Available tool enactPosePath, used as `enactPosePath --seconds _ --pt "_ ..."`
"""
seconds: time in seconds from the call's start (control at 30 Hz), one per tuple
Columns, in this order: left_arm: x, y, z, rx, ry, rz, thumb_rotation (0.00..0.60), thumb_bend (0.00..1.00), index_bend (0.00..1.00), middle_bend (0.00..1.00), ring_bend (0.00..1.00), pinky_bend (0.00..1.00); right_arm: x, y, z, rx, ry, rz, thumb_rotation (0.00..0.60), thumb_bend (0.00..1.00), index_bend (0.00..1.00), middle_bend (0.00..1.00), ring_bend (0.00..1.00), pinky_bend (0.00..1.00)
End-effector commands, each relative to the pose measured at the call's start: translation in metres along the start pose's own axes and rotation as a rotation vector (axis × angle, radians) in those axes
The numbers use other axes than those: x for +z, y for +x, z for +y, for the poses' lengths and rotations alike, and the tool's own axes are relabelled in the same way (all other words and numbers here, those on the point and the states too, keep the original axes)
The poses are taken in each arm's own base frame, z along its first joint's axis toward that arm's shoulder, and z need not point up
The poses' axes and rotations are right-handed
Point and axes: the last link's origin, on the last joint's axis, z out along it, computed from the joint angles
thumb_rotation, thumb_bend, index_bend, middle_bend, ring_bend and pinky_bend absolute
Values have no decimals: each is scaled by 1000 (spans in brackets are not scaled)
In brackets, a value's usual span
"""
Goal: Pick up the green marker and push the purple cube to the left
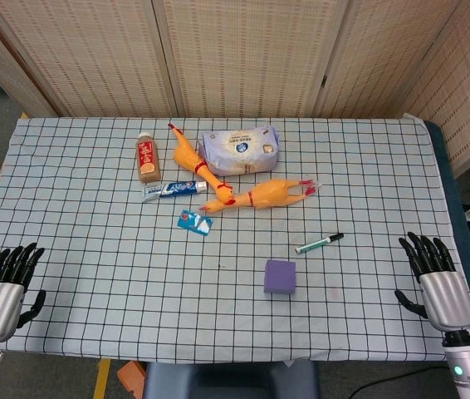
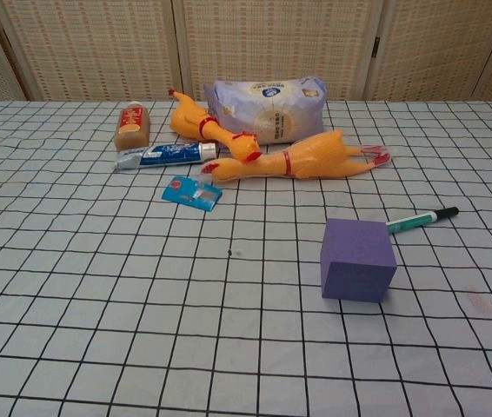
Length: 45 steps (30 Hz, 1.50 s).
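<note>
The green marker lies flat on the checked cloth with its black cap toward the right. Just in front of it and to its left sits the purple cube. My right hand hovers open near the table's right front corner, fingers spread, well to the right of the marker. At the left front corner my left hand hovers open with nothing in it. Neither hand appears in the chest view.
Further back lie two yellow rubber chickens, a pale wipes pack, a brown bottle, a toothpaste tube and a small blue packet. A folding screen stands behind the table.
</note>
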Motion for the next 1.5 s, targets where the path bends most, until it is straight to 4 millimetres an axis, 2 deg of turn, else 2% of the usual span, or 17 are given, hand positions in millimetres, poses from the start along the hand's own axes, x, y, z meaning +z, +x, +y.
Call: enactPosePath --seconds 0.03,0.23,0.3,0.43,0.6,0.8,0.93,1.07,1.3,1.5 --pt "2 -1 1 0 3 -5 600 443 0 0 0 44 1 -1 0 -2 -8 -7 600 97 0 0 0 0" --pt "4 -3 1 -6 6 -18 600 442 0 0 0 44 1 -2 -1 -9 -9 -9 600 97 0 0 0 0" --pt "4 -2 -1 -24 14 -25 600 442 0 0 0 45 5 -9 -9 -5 17 -21 600 97 0 0 0 0" --pt "9 -2 -4 -38 18 -34 600 443 0 0 0 46 43 -22 -29 -35 109 -36 600 97 27 8 0 31" --pt "10 -3 -6 -40 26 -41 600 442 0 0 0 46 89 -39 -53 -88 192 -96 600 104 211 165 3 73" --pt "11 -4 -7 -44 32 -54 600 443 0 0 0 46 124 -63 -82 -131 254 -129 600 146 382 299 66 99" --pt "13 -4 -8 -47 36 -61 600 443 0 0 0 47 136 -79 -93 -164 267 -139 600 169 422 324 78 101" --pt "13 -5 -10 -47 42 -66 600 443 0 0 0 47 146 -90 -95 -157 248 -158 600 205 446 341 86 104" --pt "16 -8 -10 -37 49 -82 600 443 0 0 0 47 163 -102 -95 -169 223 -181 600 215 458 354 102 106" --pt "19 -10 -10 -34 51 -91 600 442 0 0 0 47 169 -108 -100 -186 224 -194 600 220 460 354 103 106"
